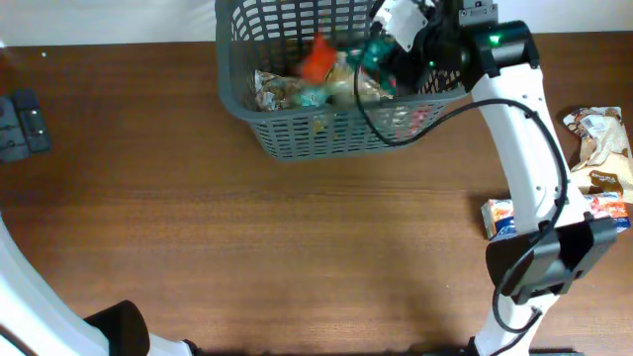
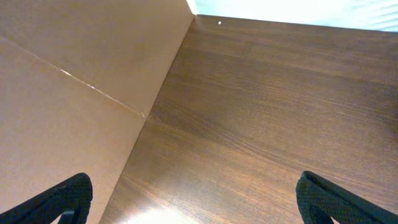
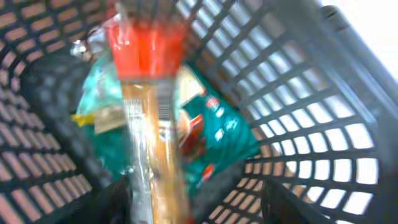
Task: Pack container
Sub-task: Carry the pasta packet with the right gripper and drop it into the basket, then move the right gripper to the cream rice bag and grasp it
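At the far side of the table (image 1: pixel 297 247) sits the basket (image 1: pixel 297 138), which looks stiff and light and is probably best taken by its solid rim. The right gripper (image 1: pixel 384 51) hangs over its right end above a blurred red-topped packet (image 3: pixel 146 56); whether it grips I cannot tell. The left gripper (image 2: pixel 193 202), spread and empty, is well apart.

We log bright even overhead light, container (image 3: pixel 311 124) smeared by motion blur in right wrist view, glare sheen on table (image 2: pixel 161 208).

Probably a lab, wooden table (image 1: pixel 297 247), robot arm (image 1: pixel 524 148)
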`<state>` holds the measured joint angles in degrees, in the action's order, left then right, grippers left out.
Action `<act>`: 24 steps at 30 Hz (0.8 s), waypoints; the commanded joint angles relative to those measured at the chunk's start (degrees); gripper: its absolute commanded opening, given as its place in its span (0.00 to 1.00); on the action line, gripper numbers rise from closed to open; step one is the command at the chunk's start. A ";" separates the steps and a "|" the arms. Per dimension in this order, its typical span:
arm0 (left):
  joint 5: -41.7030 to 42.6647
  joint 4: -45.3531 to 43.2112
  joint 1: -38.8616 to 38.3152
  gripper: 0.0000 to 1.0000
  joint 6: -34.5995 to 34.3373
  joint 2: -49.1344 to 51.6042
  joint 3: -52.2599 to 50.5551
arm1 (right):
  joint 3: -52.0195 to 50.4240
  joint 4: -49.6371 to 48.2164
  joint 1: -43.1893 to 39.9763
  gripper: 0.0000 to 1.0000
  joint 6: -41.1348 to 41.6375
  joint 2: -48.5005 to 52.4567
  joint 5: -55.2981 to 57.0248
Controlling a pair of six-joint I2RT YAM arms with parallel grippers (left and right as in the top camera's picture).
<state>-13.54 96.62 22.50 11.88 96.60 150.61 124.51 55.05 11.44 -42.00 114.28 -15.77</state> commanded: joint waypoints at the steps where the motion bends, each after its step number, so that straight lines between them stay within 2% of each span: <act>1: 0.22 0.02 0.33 0.99 -0.92 -0.55 0.28 | 4.13 -0.46 -0.04 0.64 6.71 -4.72 1.51; 6: 0.22 0.02 0.33 0.99 -0.92 -0.55 0.28 | 10.75 -0.39 -0.76 0.70 18.45 -8.37 3.50; 10: 0.22 0.02 0.33 0.99 -0.94 -0.55 0.28 | 13.16 -0.13 -2.29 0.71 27.04 -12.33 12.31; 13: 0.22 0.02 0.33 0.99 -0.92 -0.55 0.28 | 13.31 2.19 -5.11 0.79 35.43 -15.63 18.60; 17: 0.22 0.02 0.33 0.99 -0.92 -0.55 0.28 | 13.31 10.34 -13.22 0.83 49.62 -17.92 19.43; 18: 0.22 0.02 0.33 0.99 -0.92 -0.55 0.28 | 13.29 14.34 -17.86 0.85 52.02 -17.88 19.45; 24: 0.22 0.02 0.33 0.99 -0.92 -0.55 0.28 | 12.17 24.30 -35.12 0.86 53.53 -13.07 17.68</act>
<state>-13.52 96.64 22.48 11.88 96.60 150.61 137.97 76.88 -16.75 7.42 97.67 1.96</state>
